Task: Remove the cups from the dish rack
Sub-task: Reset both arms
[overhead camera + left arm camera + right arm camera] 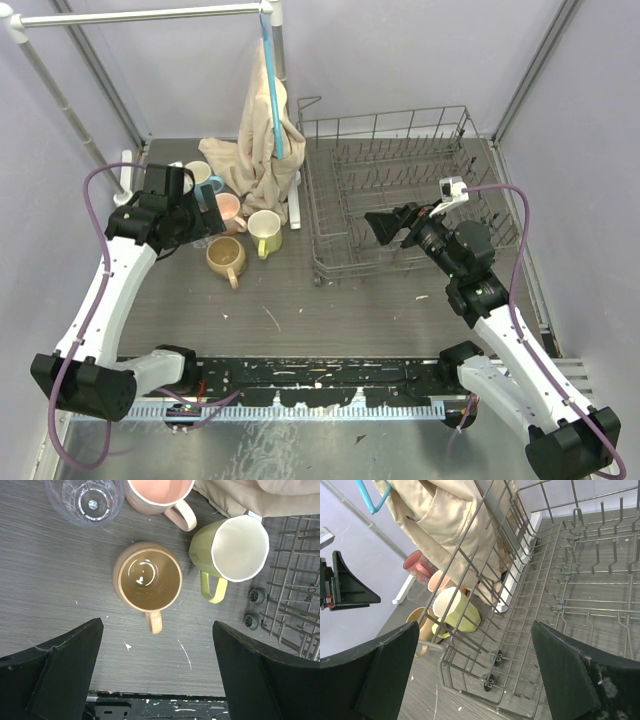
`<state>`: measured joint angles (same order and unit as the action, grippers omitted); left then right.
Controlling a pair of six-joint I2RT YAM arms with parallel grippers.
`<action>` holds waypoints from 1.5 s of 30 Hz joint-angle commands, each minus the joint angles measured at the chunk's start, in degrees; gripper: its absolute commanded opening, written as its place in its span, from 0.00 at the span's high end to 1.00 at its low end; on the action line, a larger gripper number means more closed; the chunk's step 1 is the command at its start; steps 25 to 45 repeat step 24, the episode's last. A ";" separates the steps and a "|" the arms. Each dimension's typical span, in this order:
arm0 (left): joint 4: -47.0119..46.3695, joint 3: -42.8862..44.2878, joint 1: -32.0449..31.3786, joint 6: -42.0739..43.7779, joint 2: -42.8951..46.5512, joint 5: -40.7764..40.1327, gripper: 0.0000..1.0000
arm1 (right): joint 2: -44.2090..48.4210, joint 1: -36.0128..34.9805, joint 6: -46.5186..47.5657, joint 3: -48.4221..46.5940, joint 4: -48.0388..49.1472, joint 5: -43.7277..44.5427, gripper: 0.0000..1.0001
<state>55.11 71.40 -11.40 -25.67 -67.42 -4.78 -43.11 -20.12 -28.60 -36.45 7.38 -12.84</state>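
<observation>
The grey wire dish rack (400, 190) stands at the right; no cup shows in it. The mugs stand on the table left of it: tan (226, 257), yellow-green (265, 232), salmon pink (228, 208) and cream (198, 172). My left gripper (200, 225) is open and empty above them. The left wrist view shows the tan mug (147, 577), yellow-green mug (235, 550), salmon mug (157, 495) and clear glass (85, 497) ahead of the open left gripper (157, 665). My right gripper (385, 225) is open and empty over the rack's left part (530, 630).
A beige cloth (265, 140) hangs from a blue hanger on a white rail, down to the table between the mugs and the rack. Purple walls close in the left, back and right. Through the rack wires the right wrist view shows the yellow-green mug (455, 612).
</observation>
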 commanded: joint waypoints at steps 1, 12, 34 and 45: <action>-0.83 1.30 0.15 -0.52 1.29 1.87 0.02 | 1.35 0.08 0.23 -2.56 0.62 3.15 0.00; -1.13 1.14 0.17 -0.78 2.11 2.43 0.02 | 1.54 0.08 -0.65 -2.95 0.45 3.85 0.00; -1.58 0.83 0.15 -0.96 1.87 2.69 0.02 | 1.11 0.06 -0.58 -3.72 -0.52 3.11 0.00; -1.58 0.83 0.15 -0.96 1.87 2.69 0.02 | 1.11 0.06 -0.58 -3.72 -0.52 3.11 0.00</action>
